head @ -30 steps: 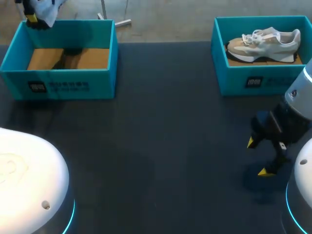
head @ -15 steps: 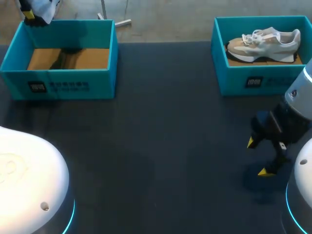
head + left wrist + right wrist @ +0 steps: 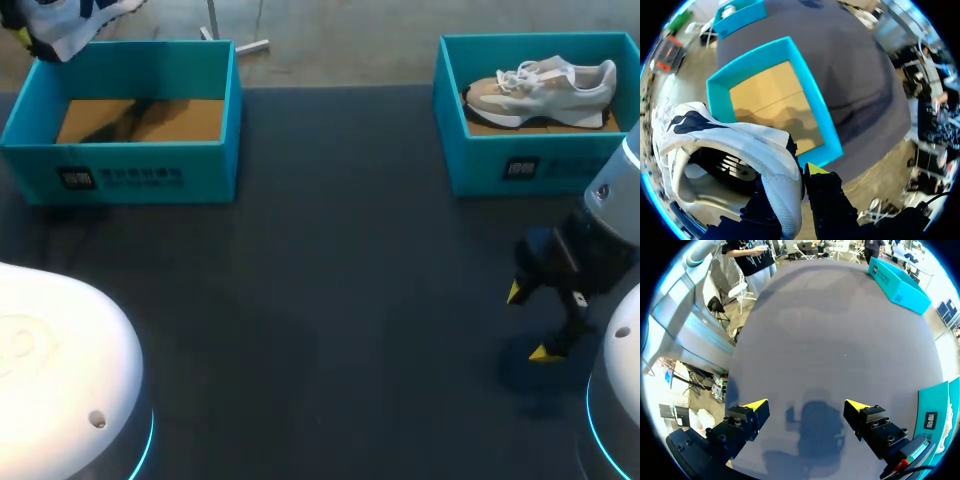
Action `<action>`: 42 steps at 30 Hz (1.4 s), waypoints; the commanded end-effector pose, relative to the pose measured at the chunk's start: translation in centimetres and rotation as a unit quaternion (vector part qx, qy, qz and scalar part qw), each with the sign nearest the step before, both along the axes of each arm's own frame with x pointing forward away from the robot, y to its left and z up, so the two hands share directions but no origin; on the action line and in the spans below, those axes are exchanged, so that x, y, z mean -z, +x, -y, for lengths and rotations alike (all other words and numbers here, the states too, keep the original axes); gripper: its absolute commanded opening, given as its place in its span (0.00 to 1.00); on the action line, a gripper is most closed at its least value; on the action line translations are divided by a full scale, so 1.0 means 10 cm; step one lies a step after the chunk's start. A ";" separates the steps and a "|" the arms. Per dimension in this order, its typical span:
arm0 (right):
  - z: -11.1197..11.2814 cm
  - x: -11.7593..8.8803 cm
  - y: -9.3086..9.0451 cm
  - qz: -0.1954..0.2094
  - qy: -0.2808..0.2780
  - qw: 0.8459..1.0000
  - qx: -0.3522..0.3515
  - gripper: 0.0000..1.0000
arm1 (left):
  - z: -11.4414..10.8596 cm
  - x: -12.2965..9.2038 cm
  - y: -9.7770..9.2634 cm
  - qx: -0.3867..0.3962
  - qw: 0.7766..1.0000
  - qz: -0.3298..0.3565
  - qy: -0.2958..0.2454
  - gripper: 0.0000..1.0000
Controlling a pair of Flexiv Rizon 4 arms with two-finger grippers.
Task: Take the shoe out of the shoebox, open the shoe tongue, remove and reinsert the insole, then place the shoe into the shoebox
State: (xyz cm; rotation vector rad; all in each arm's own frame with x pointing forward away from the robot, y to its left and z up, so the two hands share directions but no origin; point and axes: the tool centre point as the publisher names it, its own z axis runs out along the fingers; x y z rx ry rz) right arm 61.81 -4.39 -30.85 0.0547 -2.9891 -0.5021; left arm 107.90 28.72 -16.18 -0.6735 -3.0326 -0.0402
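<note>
White with dark navy panels, the shoe (image 3: 725,135) hangs in your left gripper (image 3: 799,175), which is clamped on its heel end. The padded collar wall is pinched between the two fingers: one yellow fingertip (image 3: 815,168) shows against one side, and the other finger is mostly hidden behind the shoe. From the head view you can see the shoe held up in the air at the far left corner, just past the back rim of the left shoebox (image 3: 140,172). From the wrist, the box lies ahead of the fingers with its brown cardboard floor showing. Your right gripper (image 3: 527,322) hovers low over the dark table (image 3: 330,280) at the near right, its fingers spread wide with nothing between them and only its own shadow on the tabletop beneath. Beyond it, in the far right corner, the right shoebox (image 3: 490,165) holds a beige shoe (image 3: 540,85) sitting upright with white laces.
</note>
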 end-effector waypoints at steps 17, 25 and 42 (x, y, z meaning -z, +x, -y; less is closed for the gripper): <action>0.00 0.01 -0.01 0.000 -0.001 1.000 0.000 1.00 | -0.15 0.02 0.19 0.212 0.976 -0.043 0.017 0.00; 0.00 0.01 -0.01 0.000 -0.001 1.000 0.000 1.00 | -0.33 0.11 0.26 0.388 0.918 -0.049 0.061 0.00; 0.00 0.01 -0.01 0.000 -0.001 1.000 0.000 1.00 | -0.32 0.12 0.09 0.479 0.874 -0.030 0.081 0.00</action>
